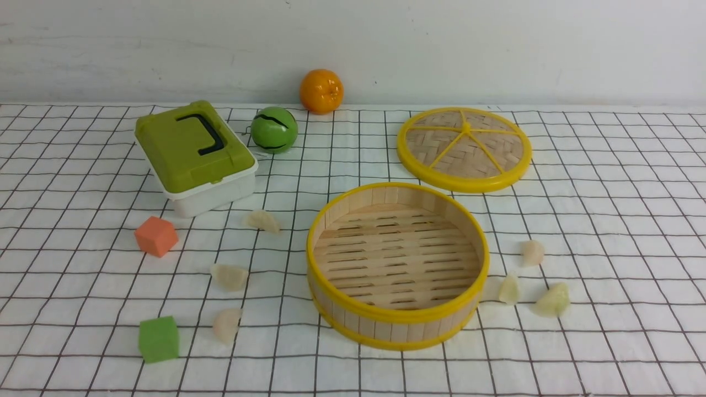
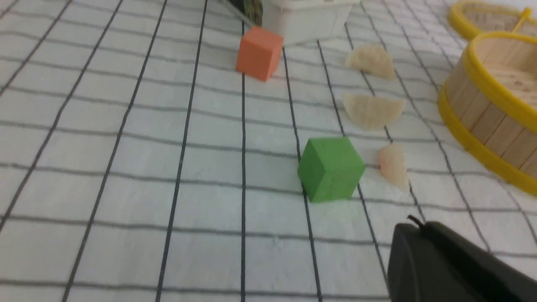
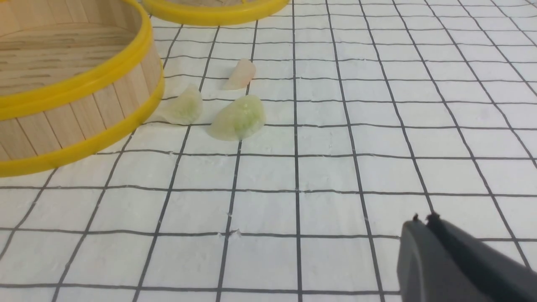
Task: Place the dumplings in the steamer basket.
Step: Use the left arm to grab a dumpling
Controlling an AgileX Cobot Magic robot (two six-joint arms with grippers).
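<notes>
The steamer basket point(image 1: 397, 264) stands empty in the middle of the checked cloth; its wall shows in both wrist views point(image 2: 486, 105) point(image 3: 79, 96). Three pale dumplings lie to its left point(image 1: 263, 220) point(image 1: 230, 277) point(image 1: 226, 324) and three to its right point(image 1: 532, 252) point(image 1: 509, 289) point(image 1: 551, 300). The left wrist view shows the left ones point(image 2: 371, 61) point(image 2: 372, 110) point(image 2: 393, 165); the right wrist view shows the right ones point(image 3: 240, 74) point(image 3: 182, 108) point(image 3: 239, 118). My left gripper point(image 2: 419, 224) is shut and empty, short of the green cube. My right gripper point(image 3: 423, 219) is shut and empty, well short of the dumplings. Neither arm shows in the front view.
The flat woven lid point(image 1: 464, 149) lies behind the basket on the right. A green-lidded white box point(image 1: 196, 157), a green ball point(image 1: 274, 129) and an orange point(image 1: 321, 91) sit at the back left. An orange cube point(image 1: 156, 236) and a green cube point(image 1: 159, 338) lie left of the dumplings.
</notes>
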